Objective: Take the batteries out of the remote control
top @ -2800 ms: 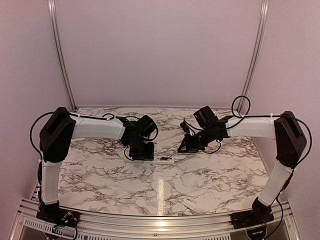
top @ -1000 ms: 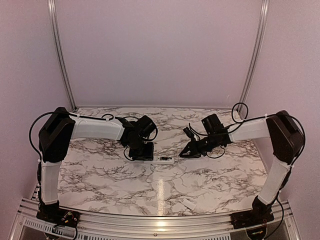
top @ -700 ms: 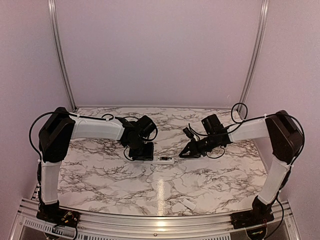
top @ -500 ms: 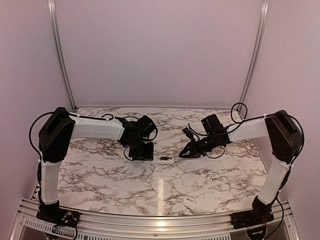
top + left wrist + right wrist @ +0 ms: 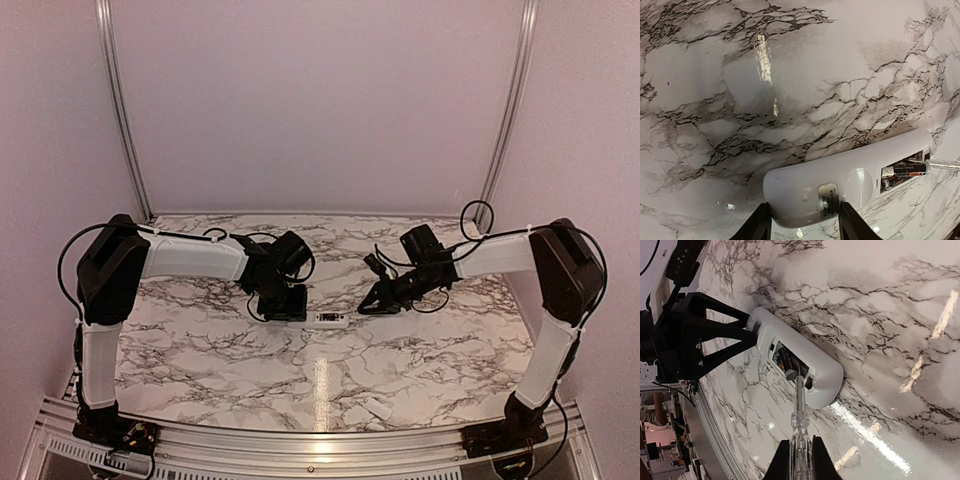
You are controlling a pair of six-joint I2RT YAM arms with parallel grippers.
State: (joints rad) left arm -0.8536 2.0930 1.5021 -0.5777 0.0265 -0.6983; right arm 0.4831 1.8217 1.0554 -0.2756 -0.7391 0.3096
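The left gripper (image 5: 804,223) pinched the remote control (image 5: 840,180) flat on the worktop (image 5: 715,75) while the right gripper (image 5: 796,460), clamped on a thin tool (image 5: 799,405), rested its tip against the batteries (image 5: 902,171), which probably needed levering out next.

White arms (image 5: 190,258) with black joints (image 5: 110,270), looping black cables (image 5: 62,262).

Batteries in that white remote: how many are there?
2, it seems: the batteries lie side by side in the open compartment of the remote control, at the end the thin tool pokes into. One is partly hidden.
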